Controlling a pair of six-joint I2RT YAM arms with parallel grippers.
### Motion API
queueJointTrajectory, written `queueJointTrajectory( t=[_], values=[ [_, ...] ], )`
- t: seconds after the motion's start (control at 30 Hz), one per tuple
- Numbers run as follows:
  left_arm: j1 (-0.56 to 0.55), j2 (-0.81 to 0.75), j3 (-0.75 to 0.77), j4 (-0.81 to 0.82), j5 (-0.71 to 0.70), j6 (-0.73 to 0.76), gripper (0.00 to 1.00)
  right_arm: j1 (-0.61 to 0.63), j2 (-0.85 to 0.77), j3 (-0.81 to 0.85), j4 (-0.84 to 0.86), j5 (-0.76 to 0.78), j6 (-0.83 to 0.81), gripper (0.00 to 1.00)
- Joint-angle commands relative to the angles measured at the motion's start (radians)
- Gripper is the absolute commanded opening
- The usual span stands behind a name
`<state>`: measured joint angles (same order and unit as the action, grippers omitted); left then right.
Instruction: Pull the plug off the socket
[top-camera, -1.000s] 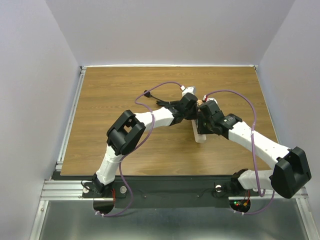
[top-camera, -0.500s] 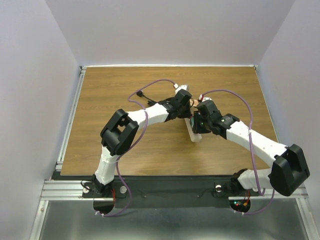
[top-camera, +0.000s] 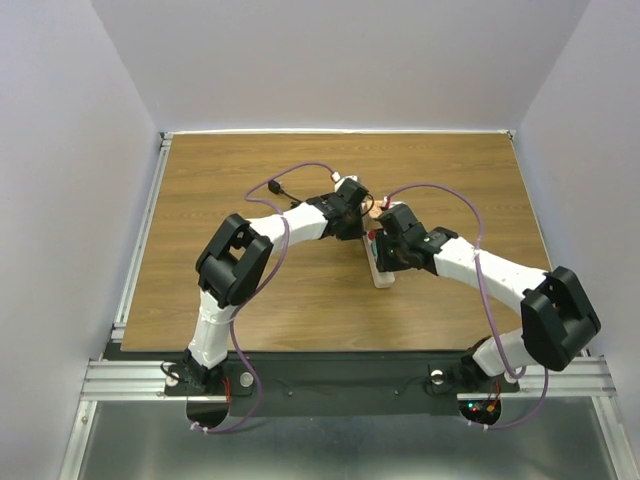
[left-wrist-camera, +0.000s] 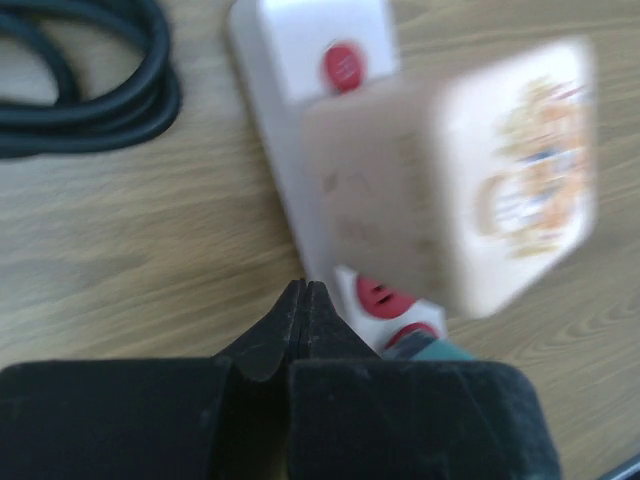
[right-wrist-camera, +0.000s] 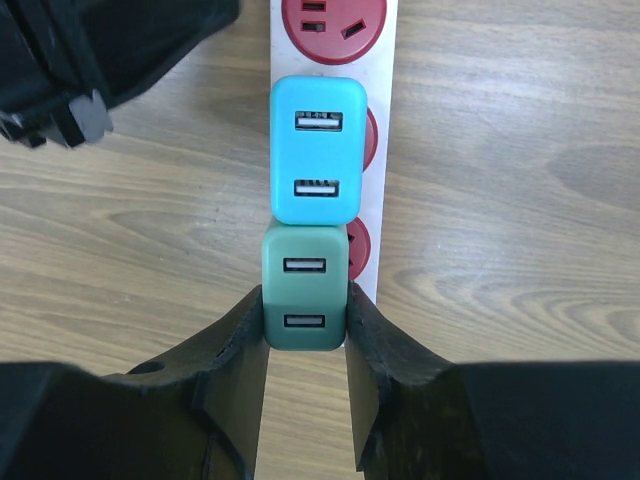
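The beige power strip (right-wrist-camera: 388, 60) with red outlets lies on the wooden table; it also shows in the top view (top-camera: 383, 277). A green USB plug (right-wrist-camera: 304, 262) sits in it, with a cyan USB plug (right-wrist-camera: 318, 150) right behind. My right gripper (right-wrist-camera: 305, 305) is shut on the green plug, one finger on each side. In the left wrist view a blurred beige plug with a crest (left-wrist-camera: 500, 170) stands in the strip (left-wrist-camera: 300, 50). My left gripper (left-wrist-camera: 305, 292) is shut and empty, its tips beside the strip's edge.
The strip's black cord (left-wrist-camera: 90, 90) lies coiled beside the strip's far end. Purple arm cables (top-camera: 440, 188) loop above both wrists. The left arm's black wrist (right-wrist-camera: 80, 60) is close to the right gripper. Grey walls surround the table (top-camera: 200, 180).
Both arms have moved to the left, and the power strip has shifted left with them. The right gripper stays closed on the green plug.
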<state>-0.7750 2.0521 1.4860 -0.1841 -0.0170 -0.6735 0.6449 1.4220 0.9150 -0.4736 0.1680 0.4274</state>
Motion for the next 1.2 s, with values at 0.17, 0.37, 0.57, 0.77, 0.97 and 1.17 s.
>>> queueJointTrajectory(
  t=[0.17, 0.37, 0.57, 0.77, 0.97, 1.17],
  values=[
    [0.0, -0.029, 0.002, -0.149, -0.024, 0.031, 0.0, 0.038, 0.034, 0.022, 0.13, 0.024, 0.016, 0.0],
    [-0.01, -0.075, 0.055, -0.15, -0.02, 0.032, 0.0, 0.042, 0.043, 0.031, 0.135, 0.024, 0.016, 0.01],
    [-0.007, -0.107, 0.092, -0.106, -0.032, 0.048, 0.02, 0.053, 0.046, 0.033, 0.136, 0.016, 0.016, 0.0],
    [0.002, 0.015, 0.259, -0.204, 0.041, 0.106, 0.0, 0.058, 0.055, 0.042, 0.138, 0.015, 0.016, 0.0],
    [-0.006, 0.102, 0.316, -0.27, 0.092, 0.161, 0.0, 0.059, 0.066, 0.054, 0.138, 0.021, 0.017, 0.01],
    [-0.007, 0.146, 0.304, -0.27, 0.103, 0.195, 0.0, 0.067, 0.087, 0.068, 0.138, 0.016, 0.019, 0.0]
  ],
)
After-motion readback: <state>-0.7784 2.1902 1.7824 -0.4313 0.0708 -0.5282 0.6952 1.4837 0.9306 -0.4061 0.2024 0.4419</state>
